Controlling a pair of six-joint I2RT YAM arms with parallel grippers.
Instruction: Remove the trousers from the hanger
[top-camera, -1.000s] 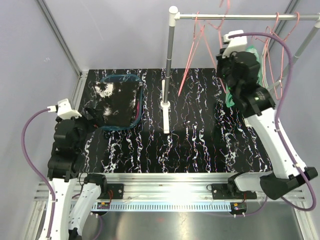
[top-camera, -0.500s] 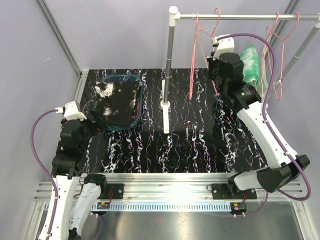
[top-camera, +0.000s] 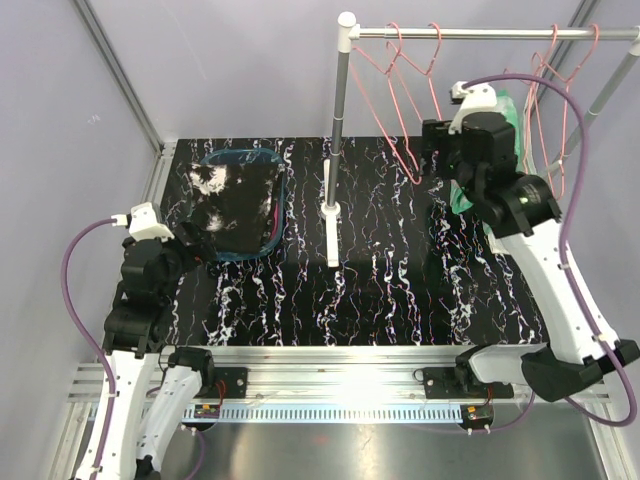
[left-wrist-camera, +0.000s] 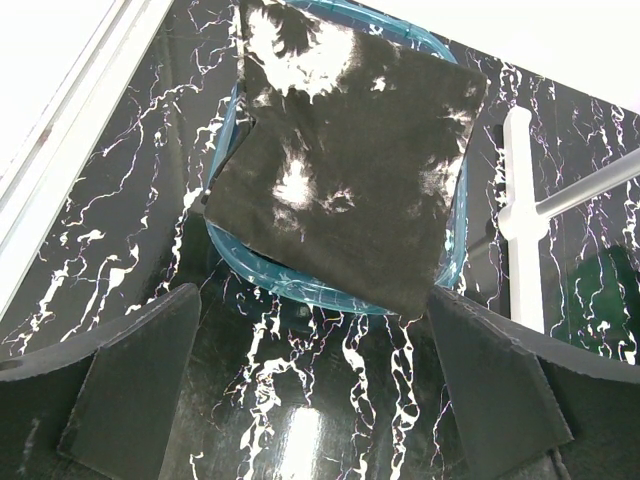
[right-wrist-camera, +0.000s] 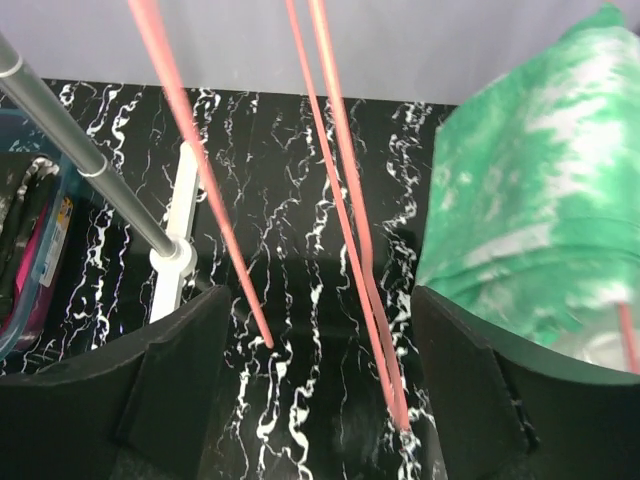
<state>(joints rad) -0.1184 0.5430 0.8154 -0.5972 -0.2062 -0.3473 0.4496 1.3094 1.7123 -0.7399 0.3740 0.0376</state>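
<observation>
Folded black speckled trousers (left-wrist-camera: 345, 170) atop teal basin (left-wrist-camera: 225, 250); green-white trousers (right-wrist-camera: 530, 200) hanging beside pink hangers (right-wrist-camera: 345, 220).

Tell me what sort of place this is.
Probably a robotics lab cell, not a home: arms bolted to an aluminium rail, plain panel walls, a clothes rail staged on the marbled table.

Bright, even light from overhead, with hardly a hard shadow anywhere.
The glossy black table (top-camera: 400, 290) throws back white streaks, and the metal rail (top-camera: 350, 385) at its near edge glares almost to blank. In the left wrist view a bright patch shines on the tabletop low between the fingers (left-wrist-camera: 130, 390), and the top left corner is washed out white. Those fingers read as flat dark shapes with little detail. The green trousers (right-wrist-camera: 530, 200) look overlit in their pale patches. The right arm is slightly smeared by motion.
</observation>
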